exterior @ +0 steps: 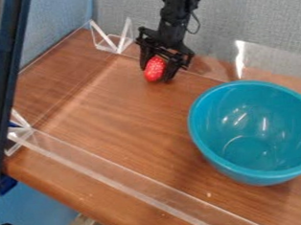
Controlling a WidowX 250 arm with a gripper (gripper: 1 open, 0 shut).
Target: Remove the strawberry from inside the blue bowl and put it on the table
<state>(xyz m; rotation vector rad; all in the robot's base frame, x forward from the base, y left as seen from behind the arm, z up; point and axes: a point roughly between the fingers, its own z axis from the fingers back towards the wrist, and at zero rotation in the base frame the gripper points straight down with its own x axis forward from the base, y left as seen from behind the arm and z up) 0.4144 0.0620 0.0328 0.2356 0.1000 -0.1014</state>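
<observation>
The strawberry (158, 70), a small red toy, hangs between the fingers of my gripper (159, 64), which is shut on it. It is held just above the table (115, 107) near the back wall, well left of the blue bowl (254, 130). The bowl sits at the right front of the reddish-brown tabletop and its glossy teal inside holds nothing. The black arm comes down from the top of the view to the gripper.
Low clear acrylic walls (105, 170) edge the table at front and left. A triangular clear bracket (110, 37) stands at the back left corner, another (16, 135) at the left edge. A clear panel (258, 52) rises behind the bowl.
</observation>
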